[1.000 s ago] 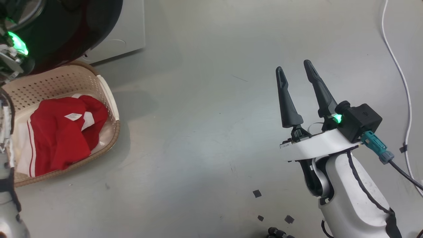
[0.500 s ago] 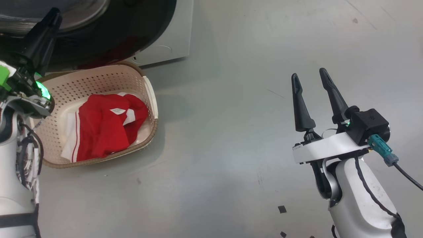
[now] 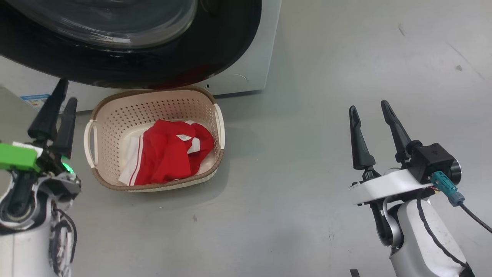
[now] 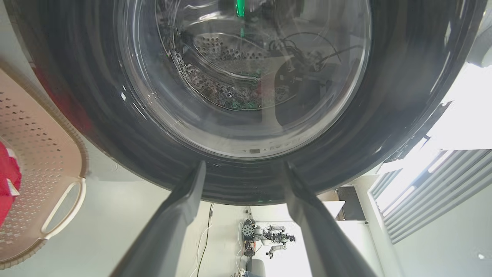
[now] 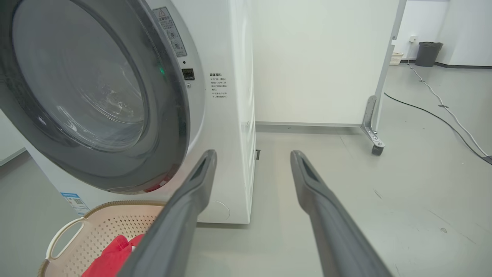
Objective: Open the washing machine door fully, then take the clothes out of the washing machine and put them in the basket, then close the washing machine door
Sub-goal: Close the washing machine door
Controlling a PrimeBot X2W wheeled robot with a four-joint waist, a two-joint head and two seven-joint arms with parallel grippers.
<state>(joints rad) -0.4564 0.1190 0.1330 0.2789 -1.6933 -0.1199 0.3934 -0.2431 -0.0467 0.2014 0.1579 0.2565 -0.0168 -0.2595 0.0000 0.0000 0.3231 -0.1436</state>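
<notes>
red clothes (image 3: pixel 165 157) lie heaped inside the basket (image 3: pixel 153 107), so the unloading looks done. right behind the basket stands the washing machine (image 3: pixel 250 77). its black door (image 3: pixel 230 46) overhangs the basket's far rim and stands ajar, not latched. the left gripper (image 3: pixel 66 92) hovers just left of the basket, fingers wide apart, empty, aimed at the door. the right gripper (image 3: pixel 368 105) waits well to the basket's right, fingers apart, empty.
</notes>
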